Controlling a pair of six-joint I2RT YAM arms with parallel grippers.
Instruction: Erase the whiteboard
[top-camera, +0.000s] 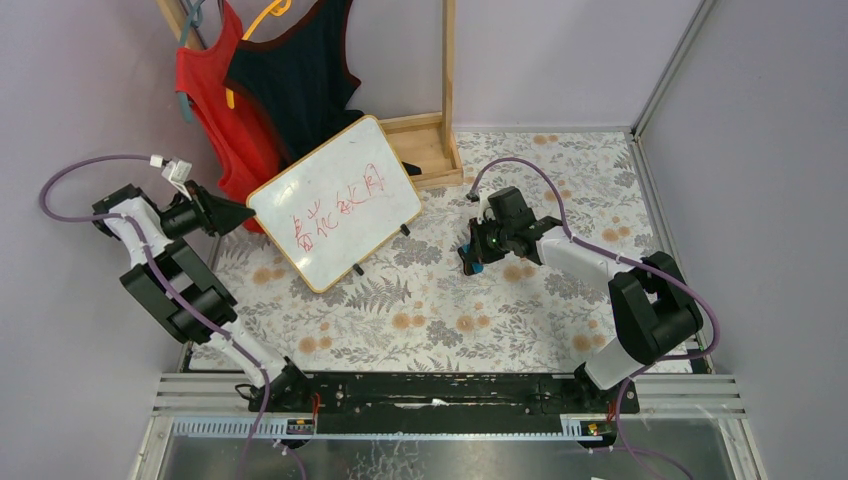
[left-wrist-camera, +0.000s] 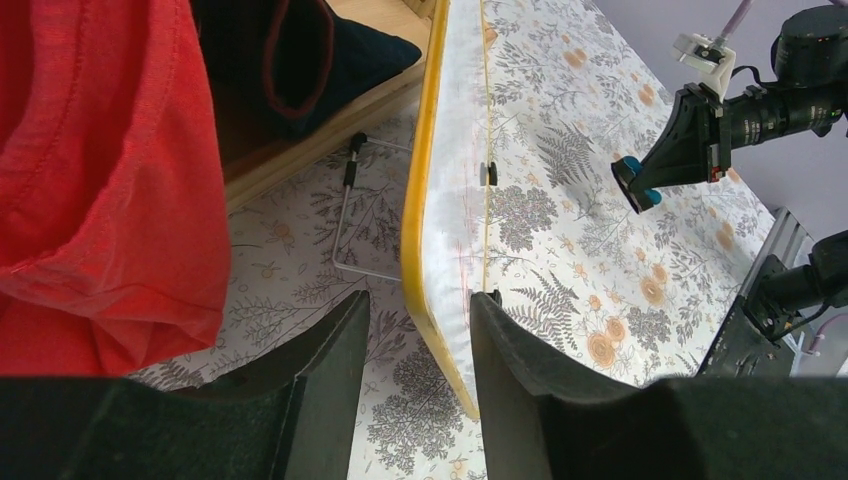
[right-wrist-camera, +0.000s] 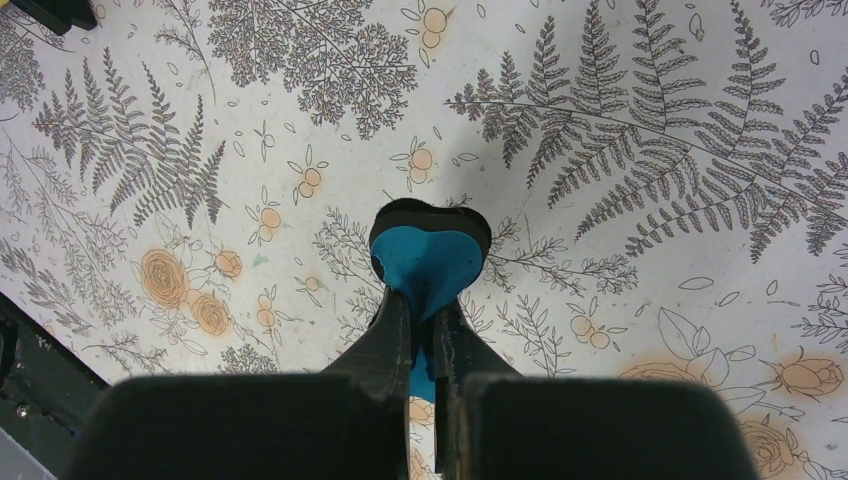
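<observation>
Whiteboard (top-camera: 310, 178): one row of red handwritten Chinese-style characters (top-camera: 336, 211), too small to read.

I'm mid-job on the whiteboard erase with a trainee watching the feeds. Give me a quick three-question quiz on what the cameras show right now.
1. True or false: the right gripper is shut on the blue eraser.
2. The writing on the whiteboard is: A) red, B) green, C) wiped off.
3. Fill in: the left gripper has its jaws either side of the whiteboard's ____.
Key: 1 true; 2 A; 3 edge.
</observation>
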